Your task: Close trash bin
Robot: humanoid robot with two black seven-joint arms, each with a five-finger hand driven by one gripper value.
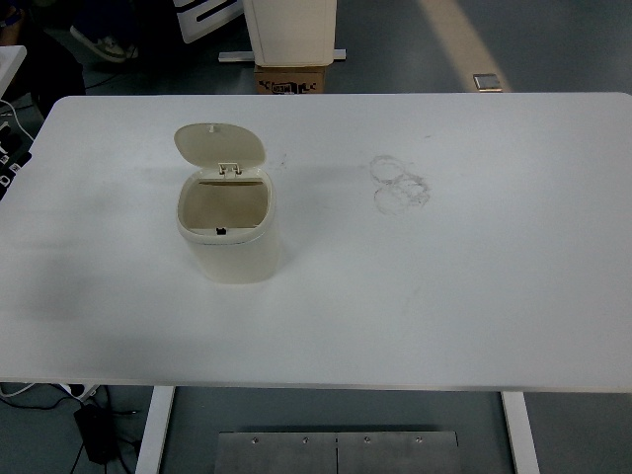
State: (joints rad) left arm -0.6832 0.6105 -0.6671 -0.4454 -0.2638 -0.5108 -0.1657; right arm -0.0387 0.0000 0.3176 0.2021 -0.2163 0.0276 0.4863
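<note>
**Trash bin open on table, no robot hand in view**

You see the trash bin (228,232) standing upright on the white table (474,296), left of centre and roughly midway between the far and near edges. Its lid (219,145) is raised, hinged at the far rim and tilted back, so the inside of the bin is exposed to you. A small dark catch (222,232) sits on the near rim of the opening.

Neither robot hand appears in the head view, so you cannot tell whether the fingers are apart or together.

Clearance: the table surface is bare on all sides of the bin. The widest free area lies to the right, running out to the right edge. The left edge is nearer but still well apart from the bin. The near edge shows a straight, clean line across the bottom of the view.

Materials and shapes: the bin is cream-coloured, smooth, with an oval body and rounded corners; the lid is a matching rounded oval. The table top is matte white. Faint ring-shaped marks (399,185) lie on the surface right of the bin, well apart from it.
</note>
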